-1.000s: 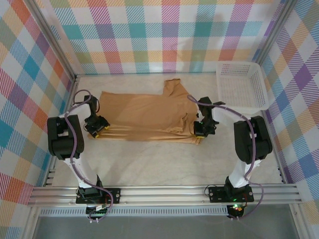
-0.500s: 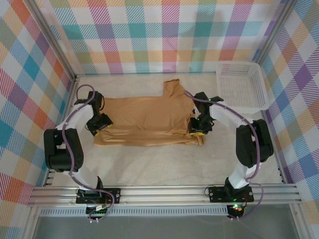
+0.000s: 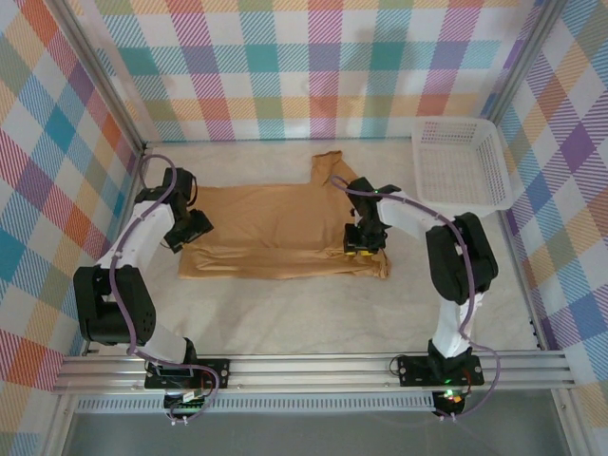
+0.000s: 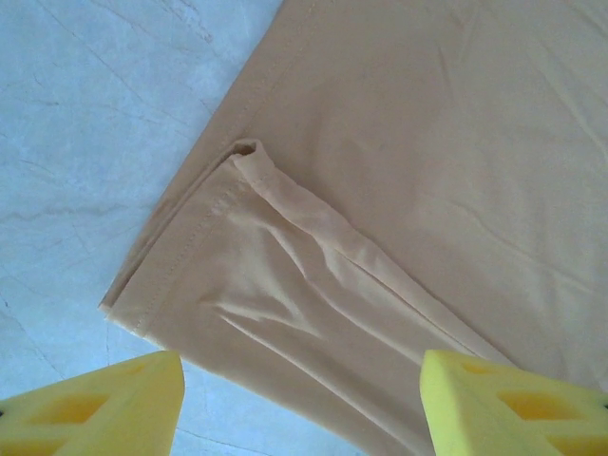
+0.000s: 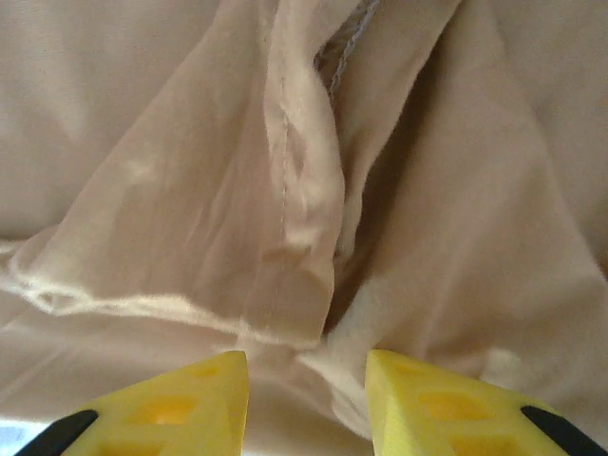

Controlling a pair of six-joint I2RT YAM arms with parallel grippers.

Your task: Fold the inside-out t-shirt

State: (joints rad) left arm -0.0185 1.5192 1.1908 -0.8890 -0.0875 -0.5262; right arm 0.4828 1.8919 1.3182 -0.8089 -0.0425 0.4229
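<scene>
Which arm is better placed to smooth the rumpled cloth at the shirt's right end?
Probably the right. The right gripper hangs with jaws apart directly over the t-shirt's rumpled folds, while the left gripper, also open, sits at the opposite end over a flat hem corner.

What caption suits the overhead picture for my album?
Folding in progress: left gripper and right gripper, both open, over the ends of a partly folded tan t-shirt; white basket nearby.

The pale table (image 3: 313, 313) carried two items. A tan t-shirt (image 3: 275, 228) lay at centre frame; a white mesh basket (image 3: 461, 166) sat upper right.
</scene>
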